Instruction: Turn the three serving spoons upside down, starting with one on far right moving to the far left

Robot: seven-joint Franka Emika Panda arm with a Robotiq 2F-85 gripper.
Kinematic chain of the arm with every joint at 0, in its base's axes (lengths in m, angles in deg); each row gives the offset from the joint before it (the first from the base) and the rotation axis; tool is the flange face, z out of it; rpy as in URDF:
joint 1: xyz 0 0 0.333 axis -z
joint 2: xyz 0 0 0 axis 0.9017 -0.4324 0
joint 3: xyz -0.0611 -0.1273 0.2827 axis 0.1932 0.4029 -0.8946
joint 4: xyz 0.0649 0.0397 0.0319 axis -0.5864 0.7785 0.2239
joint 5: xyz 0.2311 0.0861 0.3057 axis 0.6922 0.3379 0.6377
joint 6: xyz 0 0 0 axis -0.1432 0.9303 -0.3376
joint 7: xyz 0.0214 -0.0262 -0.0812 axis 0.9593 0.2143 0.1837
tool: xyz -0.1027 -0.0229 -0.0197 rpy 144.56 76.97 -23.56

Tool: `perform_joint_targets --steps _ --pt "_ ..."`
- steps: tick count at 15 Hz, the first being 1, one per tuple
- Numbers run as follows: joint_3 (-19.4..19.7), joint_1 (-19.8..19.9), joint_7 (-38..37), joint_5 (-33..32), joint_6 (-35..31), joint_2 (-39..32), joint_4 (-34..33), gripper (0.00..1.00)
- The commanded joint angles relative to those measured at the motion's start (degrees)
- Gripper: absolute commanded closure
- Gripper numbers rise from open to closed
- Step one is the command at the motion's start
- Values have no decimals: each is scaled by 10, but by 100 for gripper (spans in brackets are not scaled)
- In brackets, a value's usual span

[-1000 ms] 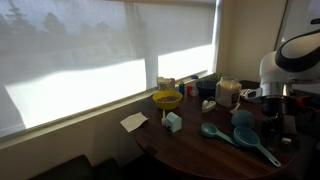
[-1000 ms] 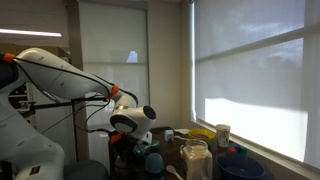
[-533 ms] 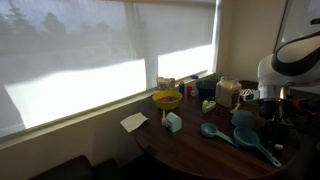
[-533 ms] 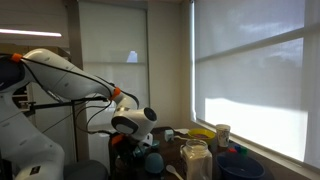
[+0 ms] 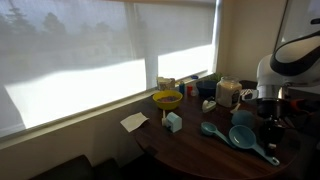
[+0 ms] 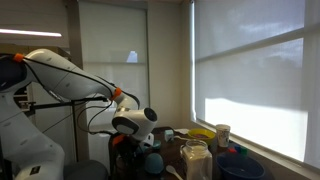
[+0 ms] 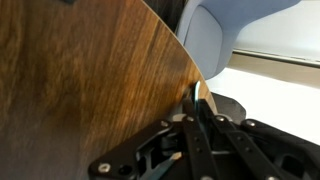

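Inspection began at the gripper (image 7: pixel 198 100). In the wrist view its jaws stood pressed together, low over the rim of the table (image 7: pixel 80 80). A thin sliver of teal showed between the fingers, so a handle may have been pinched there. We judged that the jaws had been shut so low, at the table's edge, in order to take the flat handle of the first spoon and turn it over. A handle that thin would explain so tight a closure.

Just past the jaws and beyond the rim lay a pale blue-grey shape (image 7: pixel 215 35), which we could not identify.

In an exterior view the gripper (image 5: pixel 271 118) hung over the spoons (image 5: pixel 243 137). Two bowls lay close beside the jaws, and one long handle ran under them. The third bowl (image 5: pixel 208 129) lay farther out from the jaws. None could be confirmed as turned.

Well beyond the jaws stood the box (image 5: pixel 173 122) and, farther still, the yellow bowl (image 5: pixel 167 99).

Against the frames from a second before, the jaws had gone from spread to shut. The arm's pose matched closely in both exterior views. The box and the yellow bowl lay as before, but the large spoon by the jaws had shifted slightly.
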Motion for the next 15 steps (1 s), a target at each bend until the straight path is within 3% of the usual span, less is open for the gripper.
perform_joint_targets --steps 1,4,10,15 --pt "-3 8 8 3 -14 10 12 99" --pt "-5 20 -12 -30 0 22 1 98" --pt "-20 28 -106 -155 42 68 -5 98" --pt "-68 12 -213 -264 61 76 -29 98"
